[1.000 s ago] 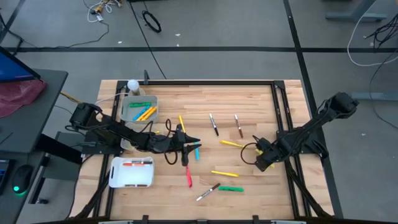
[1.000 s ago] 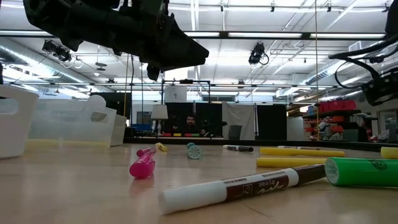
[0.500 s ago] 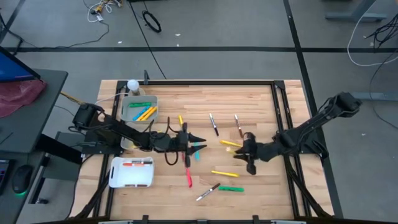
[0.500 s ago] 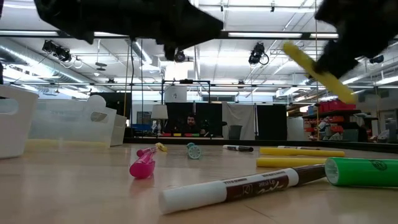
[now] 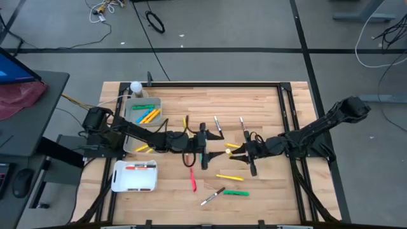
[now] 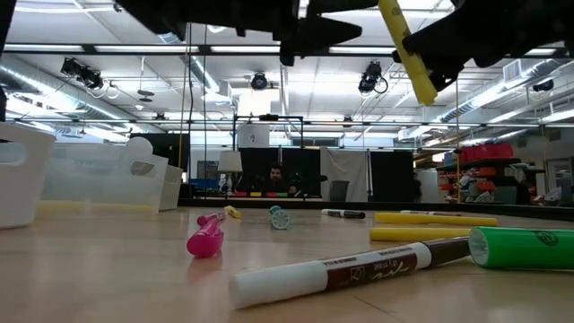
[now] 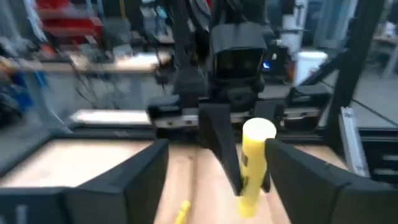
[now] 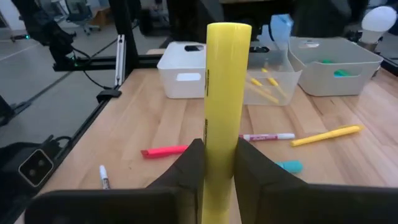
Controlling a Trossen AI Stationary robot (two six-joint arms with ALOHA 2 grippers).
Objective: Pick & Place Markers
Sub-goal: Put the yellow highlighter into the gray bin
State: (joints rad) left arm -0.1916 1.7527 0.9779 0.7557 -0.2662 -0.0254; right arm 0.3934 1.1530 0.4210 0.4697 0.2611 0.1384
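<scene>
Wooden tabletop [image 5: 267,102] carries scattered markers, with bins at its left edge. Mid-table, right gripper [image 5: 234,151] clamps a yellow marker [image 6: 408,49] upright, well clear of the boards, and has carried it leftward from the right side over the last second. Left gripper [image 5: 205,154] has reached out to meet it, jaws now spread wide where they were narrower a moment ago, fingers [image 7: 134,180] framing the yellow marker in the left wrist view. Looks like a handover being set up: marker not yet between the left jaws, still gripped by the right. Likely next: close left, release right, carry to the clear bin [image 5: 143,102].
</scene>
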